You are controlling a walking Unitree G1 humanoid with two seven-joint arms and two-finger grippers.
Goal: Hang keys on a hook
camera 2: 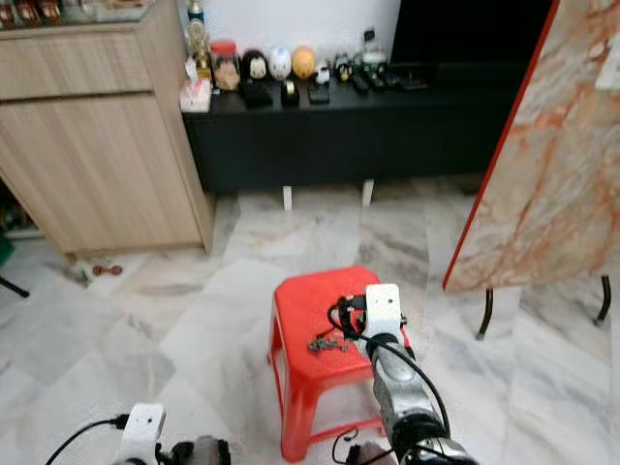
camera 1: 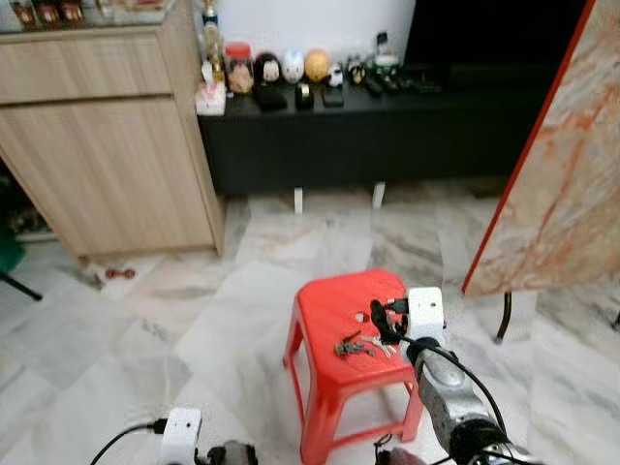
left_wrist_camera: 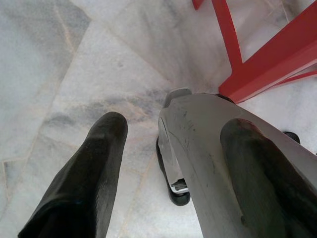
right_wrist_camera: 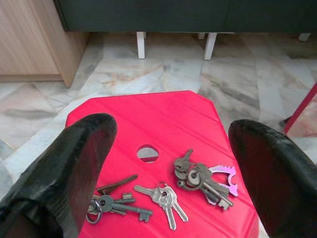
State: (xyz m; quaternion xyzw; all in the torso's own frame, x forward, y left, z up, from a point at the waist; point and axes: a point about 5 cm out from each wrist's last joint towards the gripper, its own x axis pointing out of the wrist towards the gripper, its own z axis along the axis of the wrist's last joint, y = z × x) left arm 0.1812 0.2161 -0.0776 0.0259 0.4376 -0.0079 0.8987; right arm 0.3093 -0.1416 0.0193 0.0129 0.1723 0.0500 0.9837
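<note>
three loose bunches of keys (right_wrist_camera: 163, 196) lie on the near part of the red stool (camera 1: 334, 320), light, hard, jangly metal best pinched at a ring, under the right gripper (right_wrist_camera: 168, 163) with jaws wide open; the left gripper (left_wrist_camera: 163, 163) hangs idle, fingers apart.

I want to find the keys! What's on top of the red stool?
Three bunches of keys lie on the red stool, near its round hole. The open right gripper hovers over them. One finger hides part of the nearest bunch.
</note>
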